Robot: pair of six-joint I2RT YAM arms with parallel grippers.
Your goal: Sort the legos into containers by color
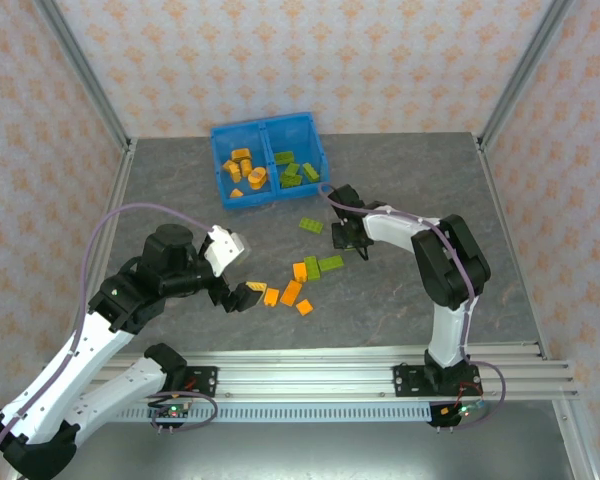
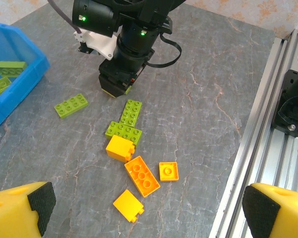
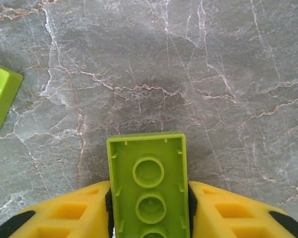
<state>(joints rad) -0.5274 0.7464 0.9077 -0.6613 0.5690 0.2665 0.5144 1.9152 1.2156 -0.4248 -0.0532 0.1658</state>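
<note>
My right gripper [image 3: 149, 201] is closing on a lime green lego [image 3: 148, 163], its hollow underside facing the wrist camera, close over the grey table. From above, that gripper [image 1: 346, 238] sits below the right end of the blue bin [image 1: 223, 163]. Orange legos [image 1: 245, 167] lie in the bin's left container and green ones [image 1: 294, 170] in its right. My left gripper [image 2: 149, 213] is open over a loose group: orange legos [image 2: 142, 176] and green legos [image 2: 123, 132]. It holds nothing. From above, the left gripper [image 1: 245, 296] is just left of that group.
One green lego [image 1: 311, 225] lies alone between the bin and the group; in the left wrist view it [image 2: 71, 105] is beside the bin's corner [image 2: 27, 69]. A metal rail [image 1: 380, 375] runs along the near edge. Patterned walls enclose the table.
</note>
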